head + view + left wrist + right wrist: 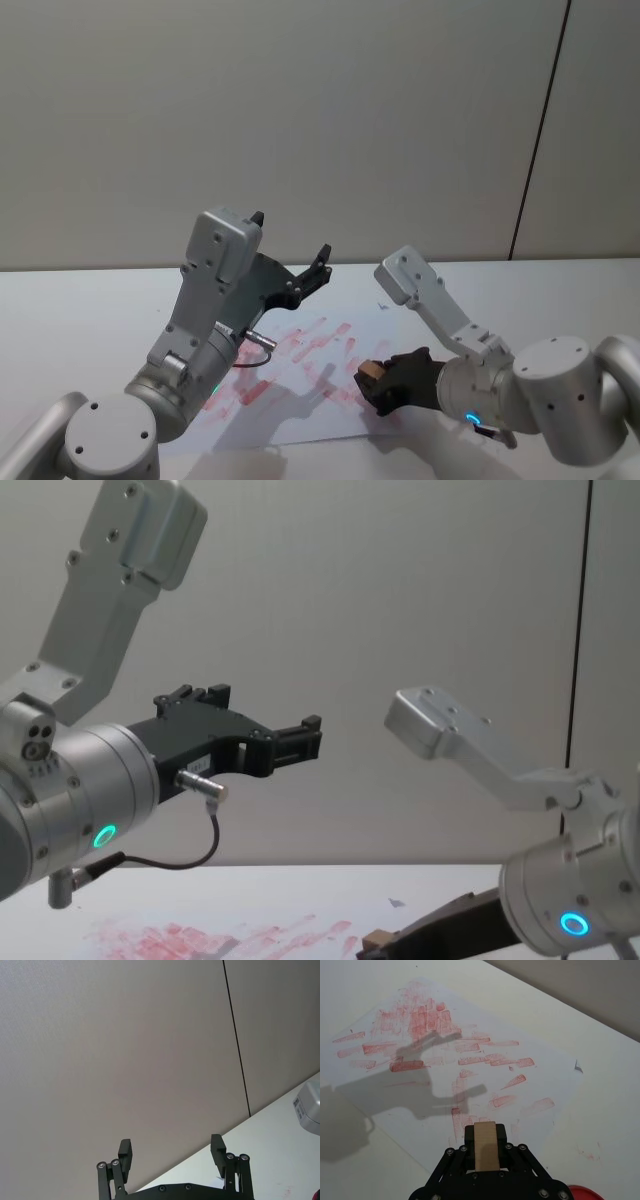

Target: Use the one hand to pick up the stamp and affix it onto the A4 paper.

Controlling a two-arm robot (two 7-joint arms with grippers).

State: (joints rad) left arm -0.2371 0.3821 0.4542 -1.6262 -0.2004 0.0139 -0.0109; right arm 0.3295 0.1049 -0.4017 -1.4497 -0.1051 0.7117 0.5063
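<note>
My right gripper (385, 385), the hand with the blue ring, is shut on the stamp (371, 371), a small light-brown wooden block. The right wrist view shows the stamp (485, 1146) clamped between the black fingers (469, 1133), hovering over the near part of the A4 paper (470, 1060). Smeared red prints cover the A4 paper (300, 385), which lies flat on the table. In the chest view the stamp (374, 941) is low, just above the sheet (220, 940). My left gripper (290, 238) is raised in the air over the paper's far side, open and holding nothing (171, 1152).
A red round object (582, 1193) lies on the white table just off the paper, beside my right gripper. The grey camera mount on my right wrist (415, 285) rises above my right gripper. A plain wall stands behind the table.
</note>
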